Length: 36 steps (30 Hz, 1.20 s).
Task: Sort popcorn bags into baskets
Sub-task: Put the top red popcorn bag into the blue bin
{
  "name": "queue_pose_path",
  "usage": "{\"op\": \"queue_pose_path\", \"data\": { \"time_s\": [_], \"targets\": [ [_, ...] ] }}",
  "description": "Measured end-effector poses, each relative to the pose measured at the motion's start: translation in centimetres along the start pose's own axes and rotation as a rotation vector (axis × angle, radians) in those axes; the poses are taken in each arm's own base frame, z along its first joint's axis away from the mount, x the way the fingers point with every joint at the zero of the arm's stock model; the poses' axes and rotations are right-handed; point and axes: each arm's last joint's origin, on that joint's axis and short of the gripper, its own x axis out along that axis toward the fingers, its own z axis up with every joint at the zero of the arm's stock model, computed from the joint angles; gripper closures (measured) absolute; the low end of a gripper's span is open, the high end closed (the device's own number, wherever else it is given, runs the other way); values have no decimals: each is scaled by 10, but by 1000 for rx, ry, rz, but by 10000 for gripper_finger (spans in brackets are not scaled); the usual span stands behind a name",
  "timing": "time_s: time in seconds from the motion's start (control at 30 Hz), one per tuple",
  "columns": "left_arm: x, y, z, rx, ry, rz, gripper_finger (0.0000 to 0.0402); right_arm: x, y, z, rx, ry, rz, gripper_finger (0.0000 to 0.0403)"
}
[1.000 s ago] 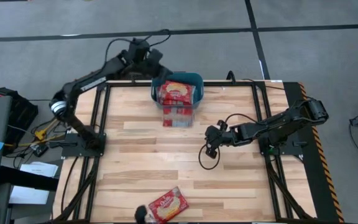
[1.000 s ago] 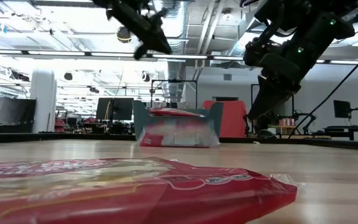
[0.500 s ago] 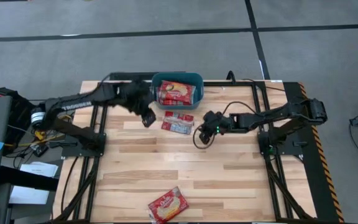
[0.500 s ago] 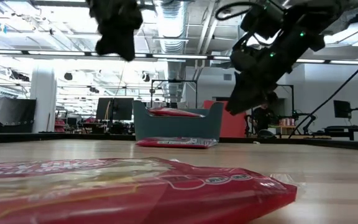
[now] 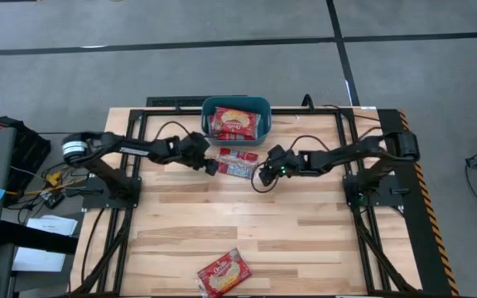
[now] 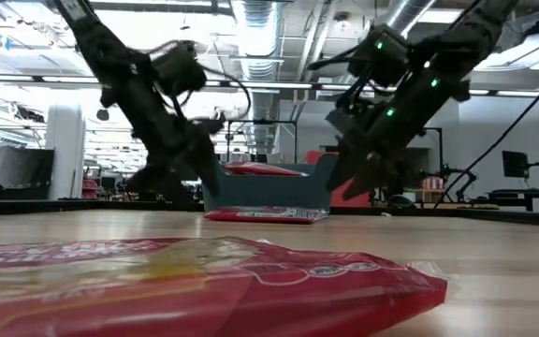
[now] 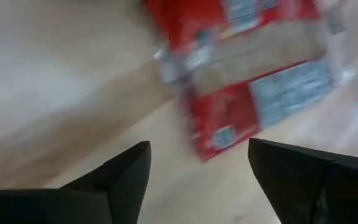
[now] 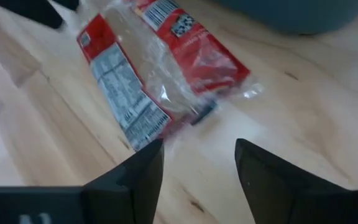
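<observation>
A popcorn bag (image 5: 237,163) lies flat on the table just in front of the teal basket (image 5: 260,105). Its printed back and clear window show in the wrist views (image 7: 253,68) (image 8: 160,62). The basket holds another red popcorn bag (image 5: 234,122). A third popcorn bag (image 5: 224,273) lies at the near edge and fills the low view's foreground (image 6: 204,281). My left gripper (image 5: 213,166) (image 7: 197,146) stands open, low, at the flat bag's left end. My right gripper (image 5: 263,172) (image 8: 199,146) stands open at its right end. Neither touches the bag.
The basket (image 6: 268,183) stands at the table's far edge, right behind the flat bag (image 6: 265,215). Bare wood lies between that bag and the one at the near edge. Black frame rails run along the table's left and right sides.
My left gripper has come from above the basket's far left, down and toward the table's near side, to the bag's left end. My right gripper has gone left and toward the far edge, to the bag's right end. The bag has fallen flat in front of the basket.
</observation>
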Motion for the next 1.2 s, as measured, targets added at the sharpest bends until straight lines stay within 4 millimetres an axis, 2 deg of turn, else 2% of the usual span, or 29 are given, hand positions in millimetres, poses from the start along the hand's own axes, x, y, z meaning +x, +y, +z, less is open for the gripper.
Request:
{"op": "queue_pose_path", "data": {
  "time_s": [0.17, 0.3, 0.53, 0.63, 0.77, 0.9, 0.93, 1.1, 1.2],
  "targets": [
    [22, 7, 1, -34, -34, 10, 141, 17, 0, -1, 65, -31, 33, 191],
    [38, 12, -1, -52, -29, -25, 141, 32, 2, 0, 28, 13, 54, 192],
    [49, 9, -3, -83, 19, -155, 150, 58, 17, 4, -41, 66, 117, 198],
    [48, 8, -4, -81, 52, -187, 184, 60, 22, 4, -64, 74, 123, 206],
    [44, 5, -4, -132, 94, -214, 269, 60, 23, 4, -100, 103, 130, 221],
    [40, 3, -4, -206, 133, -248, 372, 51, 23, 6, -104, 146, 144, 235],
    [39, 1, -4, -215, 136, -264, 385, 46, 22, 7, -112, 165, 139, 238],
    [24, -10, 3, -288, 146, -350, 386, 11, 27, 22, -166, 158, 162, 250],
    [5, -20, 12, -311, 83, -405, 394, -16, 28, 34, -190, 116, 170, 255]
  ]
}}
